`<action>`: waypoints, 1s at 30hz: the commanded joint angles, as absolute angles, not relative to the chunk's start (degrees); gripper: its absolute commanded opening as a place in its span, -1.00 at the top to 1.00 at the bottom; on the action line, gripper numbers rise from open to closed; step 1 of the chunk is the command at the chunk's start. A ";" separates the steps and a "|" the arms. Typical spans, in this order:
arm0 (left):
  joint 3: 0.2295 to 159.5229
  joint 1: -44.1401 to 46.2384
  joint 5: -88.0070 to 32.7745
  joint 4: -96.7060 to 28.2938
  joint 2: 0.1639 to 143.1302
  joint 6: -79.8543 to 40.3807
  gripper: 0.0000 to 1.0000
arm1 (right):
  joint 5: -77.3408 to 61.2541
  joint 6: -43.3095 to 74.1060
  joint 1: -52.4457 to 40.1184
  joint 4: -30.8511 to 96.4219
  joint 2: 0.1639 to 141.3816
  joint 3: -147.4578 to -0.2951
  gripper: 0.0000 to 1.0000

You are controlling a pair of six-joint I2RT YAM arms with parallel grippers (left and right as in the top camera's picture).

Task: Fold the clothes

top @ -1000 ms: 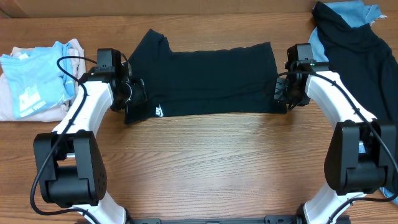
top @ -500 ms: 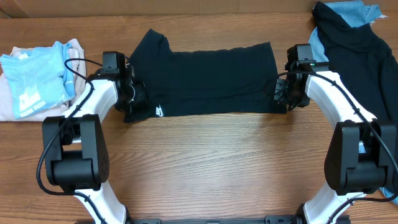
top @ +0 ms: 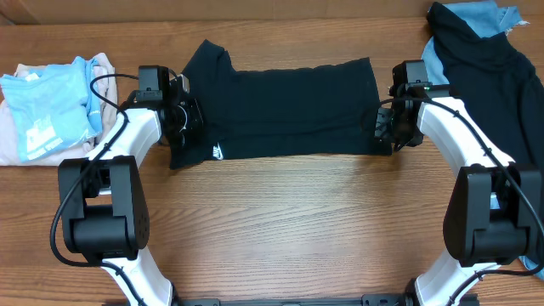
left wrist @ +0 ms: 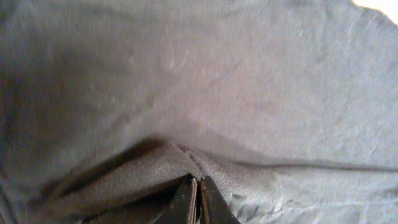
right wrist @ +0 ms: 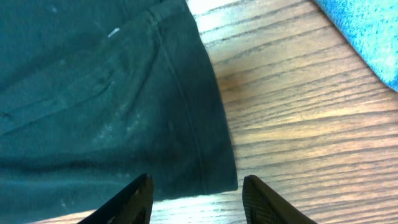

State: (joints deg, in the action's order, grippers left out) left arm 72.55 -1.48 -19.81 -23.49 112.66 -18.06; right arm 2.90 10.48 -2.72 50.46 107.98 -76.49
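Note:
The clothes, a black T-shirt (top: 289, 106) with a small white swoosh (top: 218, 153), lie folded in a long strip across the back of the table. My left gripper (top: 183, 119) is at the shirt's left end, by the sleeve. In the left wrist view the gripper (left wrist: 198, 183) is shut on a pinched ridge of the black knit (left wrist: 217, 81). My right gripper (top: 384, 127) is at the shirt's right end. In the right wrist view it (right wrist: 198, 179) stands open, its fingers (right wrist: 140, 199) straddling the hem corner of the shirt (right wrist: 93, 93) without gripping it.
A light-blue tee with white print (top: 47, 110) lies on a pale pink garment (top: 13, 127) at the far left. At the back right, a dark garment (top: 497, 76) rests on blue fabric (right wrist: 367, 37). Bare wood (top: 289, 221) fills the front of the table.
My left gripper has closed on the shirt's fabric and shifted slightly towards the back and right. The right arm and its open gripper have not moved.

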 commanded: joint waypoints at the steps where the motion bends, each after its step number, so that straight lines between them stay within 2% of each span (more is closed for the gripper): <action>1: 74.06 -1.65 -19.03 -21.61 112.97 -18.48 0.92 | 2.48 10.50 -2.55 49.93 107.87 -76.38 0.00; 9: 74.78 -1.96 -19.09 -13.19 112.97 -23.03 0.92 | 2.48 10.50 -2.55 50.00 107.87 -76.38 0.00; 10: 75.09 -1.96 -19.07 -12.93 112.97 -23.03 0.85 | 2.50 10.50 -2.55 50.02 107.87 -76.38 0.00; 11: 75.48 -1.96 -19.11 -13.06 112.97 -23.03 0.54 | 2.48 10.48 -2.55 50.02 107.87 -76.38 0.00; 12: 75.81 -1.96 -19.18 -13.56 112.97 -23.03 0.33 | 2.48 10.48 -2.55 50.02 107.87 -76.38 0.00; 15: 76.29 -1.96 -19.53 -16.78 112.97 -23.00 0.03 | 2.50 10.48 -2.55 50.00 107.87 -76.38 0.00; 22: 76.29 -1.96 -20.69 -30.26 112.81 -22.28 0.03 | 2.50 9.52 -2.55 49.41 107.87 -76.38 0.00; 25: 76.29 -1.69 -22.06 -38.15 112.81 -19.84 0.04 | 2.50 9.17 -2.55 49.54 107.87 -76.38 -0.05; 30: 76.27 -1.67 -15.25 -49.95 112.81 -17.76 0.02 | 2.48 9.19 -2.55 49.87 108.14 -76.12 -0.11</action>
